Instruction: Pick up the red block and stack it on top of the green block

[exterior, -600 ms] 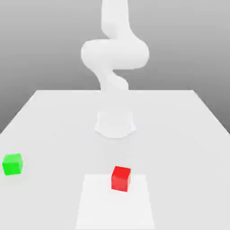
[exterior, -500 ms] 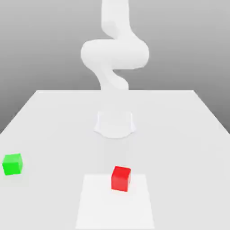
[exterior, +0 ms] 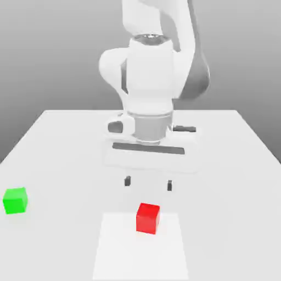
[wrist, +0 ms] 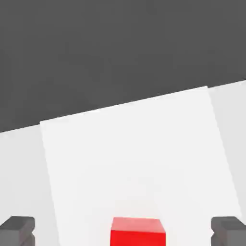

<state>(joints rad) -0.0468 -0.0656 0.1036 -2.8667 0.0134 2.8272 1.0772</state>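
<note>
Two blocks lay on the pale table [exterior: 230, 164], well apart from each other. The red block [exterior: 148, 218] sat on a brighter white square patch [exterior: 140, 252] near the front edge, close to that patch's rear border. The green block [exterior: 15, 200] rested far off toward the exterior view's left, on the plain grey-white surface, with bare tabletop between it and the red one.

The gripper [exterior: 148, 183] hung above the table just behind the red block, its two dark fingertips [exterior: 127, 180] spread wide with nothing between them. In the exterior view the tips stood above and behind the red block, one to each side of it, and touched neither it nor the table. The bulky white arm [exterior: 151, 71] rose behind the hand.

From the hand view, the red block's top face [wrist: 138, 231] showed between the two dark finger pads [wrist: 18, 229], apart from each, with open space on both sides. The white patch [wrist: 134, 153] stretched away beyond the block toward a dark background.

Nothing stood against the red block on any visible side, and nothing rested on top of the green block. No other loose objects appeared on the table.
</note>
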